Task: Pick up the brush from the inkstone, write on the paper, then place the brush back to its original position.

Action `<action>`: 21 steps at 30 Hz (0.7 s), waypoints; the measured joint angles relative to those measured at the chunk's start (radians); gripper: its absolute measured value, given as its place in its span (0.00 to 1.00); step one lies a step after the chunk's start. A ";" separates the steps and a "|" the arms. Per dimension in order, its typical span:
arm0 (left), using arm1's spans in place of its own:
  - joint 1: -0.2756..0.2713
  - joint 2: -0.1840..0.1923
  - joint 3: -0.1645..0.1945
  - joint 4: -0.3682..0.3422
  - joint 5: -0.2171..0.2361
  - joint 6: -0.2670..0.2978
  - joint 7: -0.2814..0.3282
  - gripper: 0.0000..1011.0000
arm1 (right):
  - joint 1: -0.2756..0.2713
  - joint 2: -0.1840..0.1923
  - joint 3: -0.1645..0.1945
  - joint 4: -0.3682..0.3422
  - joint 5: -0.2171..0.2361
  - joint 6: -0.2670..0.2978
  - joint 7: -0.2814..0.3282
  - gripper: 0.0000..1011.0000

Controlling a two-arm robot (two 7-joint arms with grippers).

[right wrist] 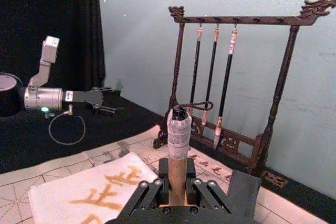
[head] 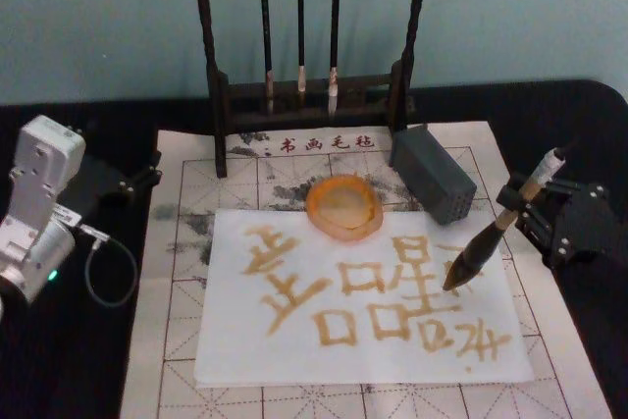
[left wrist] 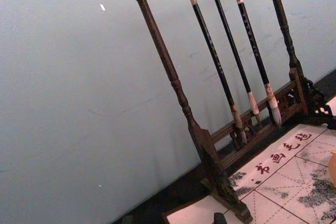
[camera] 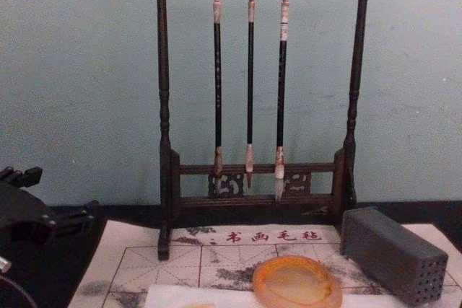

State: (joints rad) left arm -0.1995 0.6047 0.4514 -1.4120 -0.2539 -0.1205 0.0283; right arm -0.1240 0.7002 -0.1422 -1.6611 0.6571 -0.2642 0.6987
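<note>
Head view: the right gripper (head: 522, 205) is clamped on the tan handle of the brush (head: 479, 254). The brush slants down and towards the robot's left, with its dark tip over the right part of the paper (head: 294, 360), among the amber characters. The inkstone (head: 343, 207) sits at the sheet's far edge, well apart from the tip. To write well from here, I would keep the tilt steady, press only lightly so the bristles do not splay, and keep each stroke inside the sheet. The right forearm comes in from the right edge, wrist turned inwards. The left gripper (head: 139, 182) is parked off the mat's left side; it is open.

Left wrist view: the brush rack (left wrist: 178, 93) carries three thin brushes (left wrist: 231, 56).

Right wrist view: both fingers (right wrist: 152, 195) are closed against the handle below its whitish cap.

Chest view: the inkstone lies on the mat beside the grey block (camera: 393, 254).
</note>
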 joint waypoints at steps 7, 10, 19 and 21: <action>0.000 0.000 0.000 0.000 0.000 0.000 0.000 0.99 | -0.007 0.003 0.002 -0.007 0.005 0.001 0.006 0.19; 0.000 0.000 0.000 0.000 0.000 0.000 0.000 0.99 | -0.010 0.004 0.003 -0.009 0.005 0.001 0.006 0.19; 0.000 0.000 0.000 0.000 0.000 0.000 0.000 0.99 | -0.012 0.003 0.001 -0.007 -0.008 0.001 -0.002 0.19; 0.000 0.000 0.000 0.000 0.000 0.000 0.000 0.99 | -0.012 0.002 0.001 -0.006 -0.011 0.001 -0.004 0.19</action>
State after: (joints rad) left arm -0.1995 0.6047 0.4514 -1.4120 -0.2539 -0.1205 0.0283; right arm -0.1357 0.7027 -0.1416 -1.6672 0.6459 -0.2627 0.6951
